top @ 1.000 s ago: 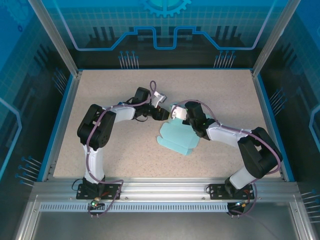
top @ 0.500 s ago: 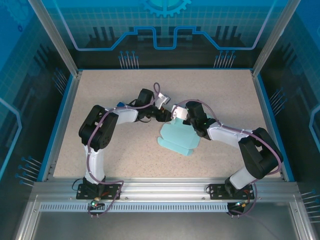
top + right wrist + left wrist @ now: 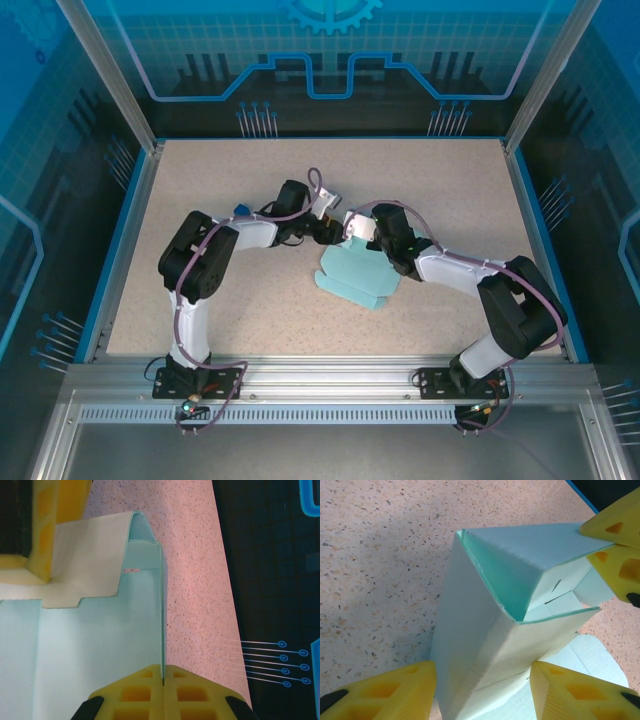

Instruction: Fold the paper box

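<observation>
Pale sky-blue thin card, matte and sharply creased: the paper box (image 3: 358,275), near the middle of the speckled beige table (image 3: 230,300), part flat and part raised. Rounded die-cut flaps spread flat toward the near edge. At the far end, walls folded up into an open, wedge-shaped pocket, greener inside, with narrow slots cut in the inner panel. Thin enough to read as a bare line where seen edge-on from the right wrist.

Hard to make out from above: the far end of the card, covered by both wrists. Small dark blue object (image 3: 240,208) beside the left forearm, too tiny to identify. Bottom of the raised part cut off in the left wrist view.

Left gripper (image 3: 482,680): yellow fingers with moulded recesses, standing apart and bracketing the raised walls from either side, close against the card. Squeezing or merely alongside, impossible to tell. Right gripper (image 3: 162,672): clamped tight on the edge of one upright wall, the card sandwiched between its yellow pads. Both arms bent with elbows swung outward, forearms low and angled inward, wrists nearly meeting over the box's far end.
</observation>
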`<state>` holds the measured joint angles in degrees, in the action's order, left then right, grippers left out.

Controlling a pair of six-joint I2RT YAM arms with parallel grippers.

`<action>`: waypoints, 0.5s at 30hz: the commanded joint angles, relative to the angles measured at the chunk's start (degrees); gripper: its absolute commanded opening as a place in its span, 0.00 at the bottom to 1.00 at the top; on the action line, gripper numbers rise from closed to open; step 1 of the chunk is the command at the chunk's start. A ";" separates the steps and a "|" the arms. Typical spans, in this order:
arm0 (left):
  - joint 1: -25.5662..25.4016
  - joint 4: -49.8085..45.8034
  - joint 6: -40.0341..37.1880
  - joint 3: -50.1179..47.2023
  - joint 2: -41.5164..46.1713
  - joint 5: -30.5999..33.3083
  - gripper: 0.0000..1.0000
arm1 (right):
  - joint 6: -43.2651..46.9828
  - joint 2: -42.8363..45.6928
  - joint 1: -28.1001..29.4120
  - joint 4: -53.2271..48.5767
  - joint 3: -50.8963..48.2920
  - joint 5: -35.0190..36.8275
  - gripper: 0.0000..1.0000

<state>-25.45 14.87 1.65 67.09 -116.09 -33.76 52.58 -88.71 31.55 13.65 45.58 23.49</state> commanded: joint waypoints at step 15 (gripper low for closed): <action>-0.38 7.30 -1.22 -7.28 3.71 3.36 0.52 | 4.20 2.19 6.98 3.64 -4.28 6.88 0.00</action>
<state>-25.47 18.57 1.13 60.84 -114.30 -31.22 55.37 -87.20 36.84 16.93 42.81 29.91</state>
